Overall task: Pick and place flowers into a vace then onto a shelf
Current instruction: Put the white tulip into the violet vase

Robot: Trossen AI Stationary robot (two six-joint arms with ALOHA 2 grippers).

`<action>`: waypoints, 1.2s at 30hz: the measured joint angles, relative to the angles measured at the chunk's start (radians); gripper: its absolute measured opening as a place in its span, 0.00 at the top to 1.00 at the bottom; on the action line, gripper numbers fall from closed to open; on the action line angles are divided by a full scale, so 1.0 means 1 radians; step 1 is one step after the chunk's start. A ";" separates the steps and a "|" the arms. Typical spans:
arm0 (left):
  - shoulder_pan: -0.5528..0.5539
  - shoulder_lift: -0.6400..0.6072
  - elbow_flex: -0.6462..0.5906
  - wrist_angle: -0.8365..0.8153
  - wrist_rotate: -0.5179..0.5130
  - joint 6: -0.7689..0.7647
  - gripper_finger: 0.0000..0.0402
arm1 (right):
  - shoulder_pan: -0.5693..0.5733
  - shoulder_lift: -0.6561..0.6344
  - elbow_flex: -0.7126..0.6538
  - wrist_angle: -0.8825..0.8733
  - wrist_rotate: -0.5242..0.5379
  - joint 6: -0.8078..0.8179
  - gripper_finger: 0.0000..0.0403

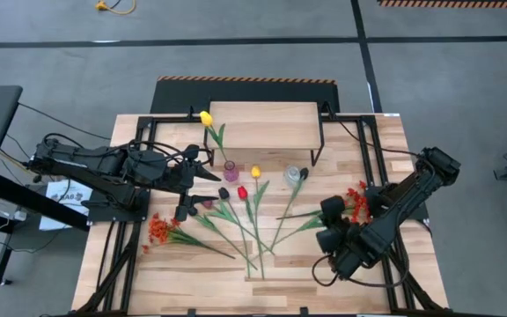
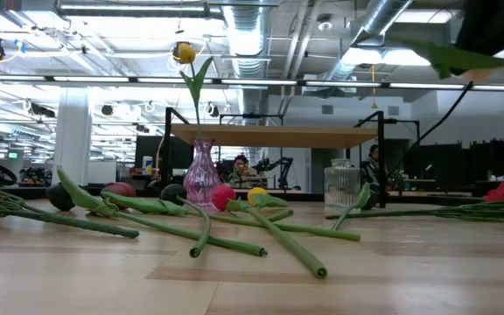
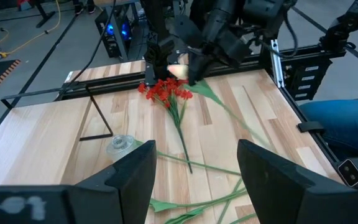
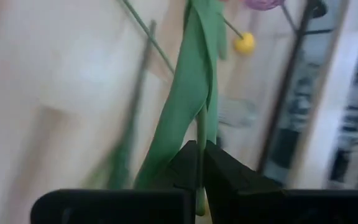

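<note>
Well away from the pink glass vase (image 1: 231,169), on the side far from the left arm: right gripper (image 4: 199,149) pressed together on a green tulip stem (image 4: 191,93), long leaf hanging ahead of the fingers. Judging by the low view, lifted clear of the tabletop (image 1: 192,277). Just beside that gripper, an orange-red spray (image 3: 165,90) lying flat.

Close beside the pink glass vase: left gripper (image 3: 196,149), fingers partly open, pinching nothing.

Likely trouble from here:
- Thin stem pinched at one spot, so free to swivel or slip and miss the narrow mouth.
- Broad leaf apt to snag the loose tulips (image 1: 245,220) fanned out in front of the pink glass vase.
- Light, slim vase, easy to tip with a sideways nudge from stem or finger.

Containers:
- Pink glass vase: upright, one yellow tulip (image 2: 184,52) standing in it, its head above the shelf (image 2: 278,136) behind.
- Clear glass vase (image 2: 341,184): near the pink glass vase, apparently empty.
- On the shelf, nothing visible yet.
</note>
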 joint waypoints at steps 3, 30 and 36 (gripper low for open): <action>0.000 0.000 0.000 0.000 0.000 -0.002 0.47 | -0.029 0.000 0.000 -0.042 0.039 -0.022 0.97; 0.000 0.215 -0.001 0.152 0.008 -0.164 0.47 | -0.287 0.001 0.000 0.301 0.738 -1.052 0.96; 0.007 0.230 0.000 0.249 -0.002 -0.217 0.47 | -0.287 0.001 0.000 0.488 0.691 -1.357 0.99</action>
